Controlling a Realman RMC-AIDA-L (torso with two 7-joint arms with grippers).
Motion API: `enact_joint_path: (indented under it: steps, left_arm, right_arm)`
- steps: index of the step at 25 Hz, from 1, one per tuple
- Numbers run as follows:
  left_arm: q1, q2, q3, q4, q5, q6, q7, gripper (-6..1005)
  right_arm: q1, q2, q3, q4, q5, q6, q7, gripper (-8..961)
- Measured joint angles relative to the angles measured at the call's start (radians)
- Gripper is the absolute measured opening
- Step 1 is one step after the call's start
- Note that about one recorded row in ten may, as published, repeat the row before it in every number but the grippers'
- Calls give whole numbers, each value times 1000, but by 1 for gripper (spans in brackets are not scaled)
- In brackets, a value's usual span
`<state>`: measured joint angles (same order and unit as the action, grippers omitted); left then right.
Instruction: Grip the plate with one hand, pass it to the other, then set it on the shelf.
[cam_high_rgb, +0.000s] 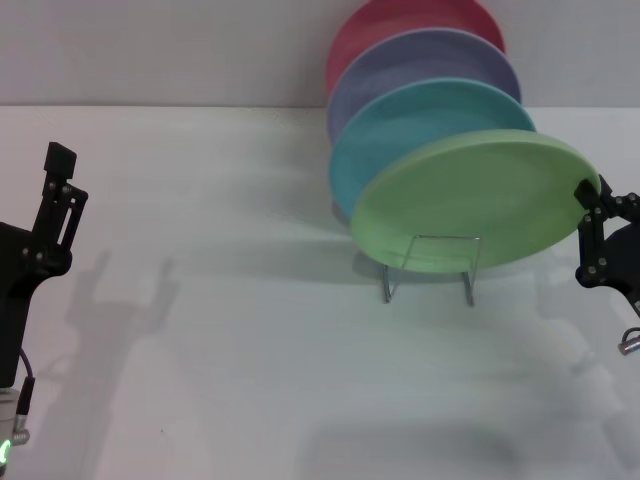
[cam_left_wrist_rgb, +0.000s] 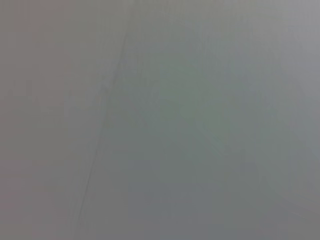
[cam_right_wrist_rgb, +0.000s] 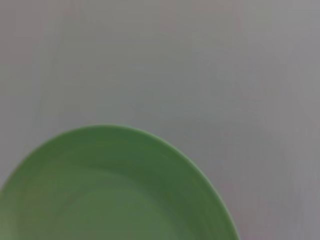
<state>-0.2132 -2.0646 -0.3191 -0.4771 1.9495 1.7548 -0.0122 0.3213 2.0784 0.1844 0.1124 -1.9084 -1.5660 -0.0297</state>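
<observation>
Leaning tilted at the front of the row, the plate is being held at the shelf, whose wire loops are showing below its lower rim. The right gripper is reaching in from the robot's right and is pinching the rim at the plate's right edge with its fingers. In the right wrist view the plate is filling the lower part of the picture. Behind it the turquoise plate, the lavender plate and the red plate are standing in line. The left gripper is hanging well apart on the left over the white table, fingers spread and holding nothing.
</observation>
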Motion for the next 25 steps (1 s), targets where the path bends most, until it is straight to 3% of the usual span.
enact_joint_path:
  steps: [21, 25]
  left_arm:
    - [-15, 0, 0, -2, 3, 3, 0, 799]
    - [-18, 0, 0, -2, 3, 4, 0, 799]
  right_arm:
    - [1, 1, -1, 18, 0, 52, -5, 57]
    - [-9, -3, -1, 10, 0, 3, 60, 128]
